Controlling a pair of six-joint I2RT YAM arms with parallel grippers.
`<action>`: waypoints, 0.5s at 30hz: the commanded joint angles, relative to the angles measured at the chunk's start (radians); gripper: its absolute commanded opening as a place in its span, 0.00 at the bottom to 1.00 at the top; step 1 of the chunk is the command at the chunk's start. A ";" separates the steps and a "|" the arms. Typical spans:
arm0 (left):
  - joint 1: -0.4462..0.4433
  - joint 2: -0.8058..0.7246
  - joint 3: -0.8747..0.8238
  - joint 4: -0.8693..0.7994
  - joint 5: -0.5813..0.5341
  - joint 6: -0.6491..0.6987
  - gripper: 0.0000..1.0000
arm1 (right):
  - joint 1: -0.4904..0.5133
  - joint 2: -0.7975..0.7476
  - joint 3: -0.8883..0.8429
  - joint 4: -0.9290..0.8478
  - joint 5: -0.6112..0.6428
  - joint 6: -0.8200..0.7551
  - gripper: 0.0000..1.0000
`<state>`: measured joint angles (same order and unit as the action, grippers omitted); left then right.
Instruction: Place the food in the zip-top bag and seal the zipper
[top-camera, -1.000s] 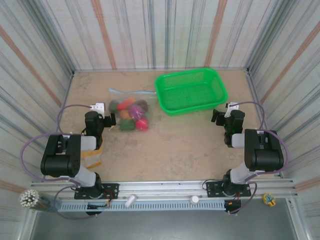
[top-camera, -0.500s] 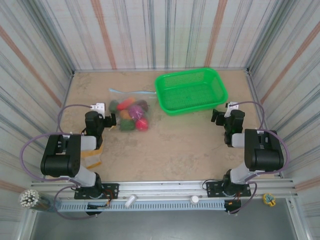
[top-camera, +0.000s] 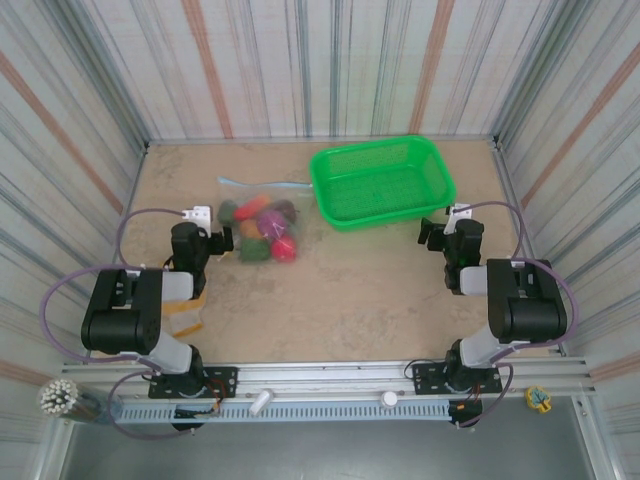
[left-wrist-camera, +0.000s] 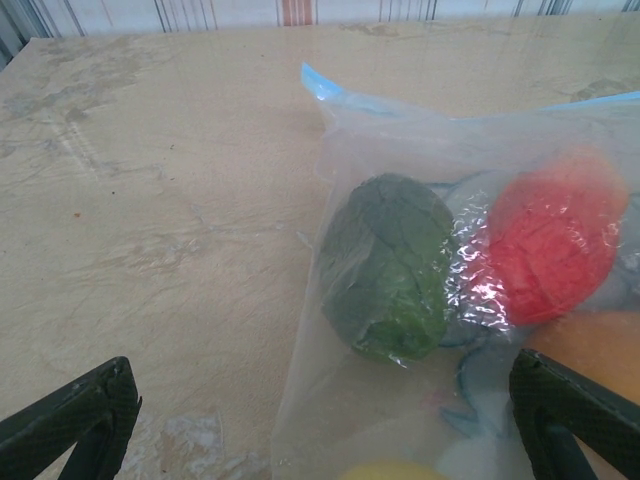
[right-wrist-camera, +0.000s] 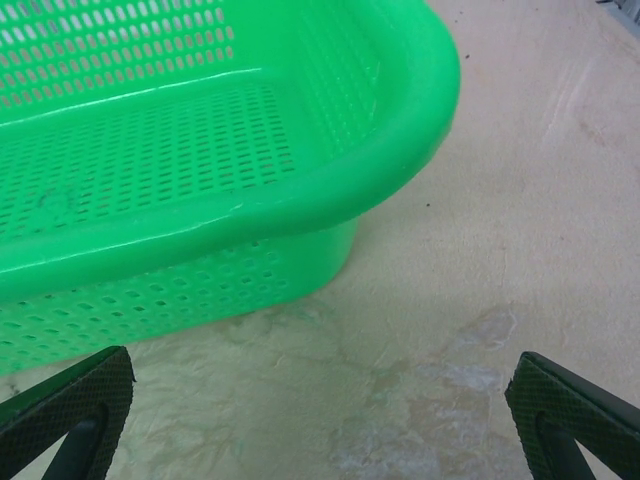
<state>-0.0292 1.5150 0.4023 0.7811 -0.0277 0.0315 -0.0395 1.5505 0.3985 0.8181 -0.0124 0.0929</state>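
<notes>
The zip-top bag (top-camera: 262, 226) lies flat at the table's left middle with the food (top-camera: 270, 232) inside it. Its zipper (top-camera: 252, 183), a pale blue strip, runs along the far edge. My left gripper (top-camera: 224, 241) is open at the bag's near-left side. In the left wrist view the bag (left-wrist-camera: 330, 340) sits between the spread fingers (left-wrist-camera: 75, 420), holding a green toy (left-wrist-camera: 388, 265), a red one (left-wrist-camera: 548, 245) and a yellow one (left-wrist-camera: 400, 470); the zipper (left-wrist-camera: 320, 82) shows at the far corner. My right gripper (top-camera: 431, 232) is open, with nothing between its jaws.
A green mesh basket (top-camera: 382, 182) stands at the back middle, without contents; its near right corner (right-wrist-camera: 330, 190) is just ahead of the right gripper (right-wrist-camera: 320, 425). A yellow item (top-camera: 186, 316) lies under the left arm. Striped walls close in three sides.
The right gripper has edged slightly left toward the basket's corner. The left arm and the bag have stayed still.
</notes>
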 joint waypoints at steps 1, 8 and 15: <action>-0.004 -0.007 0.002 0.018 -0.016 0.028 0.99 | -0.001 -0.005 -0.001 0.007 0.015 -0.014 1.00; -0.004 -0.006 0.003 0.017 -0.016 0.027 0.99 | 0.002 -0.005 0.001 0.006 0.020 -0.014 1.00; -0.005 -0.006 0.005 0.014 -0.019 0.027 0.99 | -0.002 -0.003 0.004 0.003 0.013 -0.013 1.00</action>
<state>-0.0292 1.5150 0.4023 0.7811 -0.0277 0.0341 -0.0387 1.5505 0.3985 0.8181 -0.0006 0.0929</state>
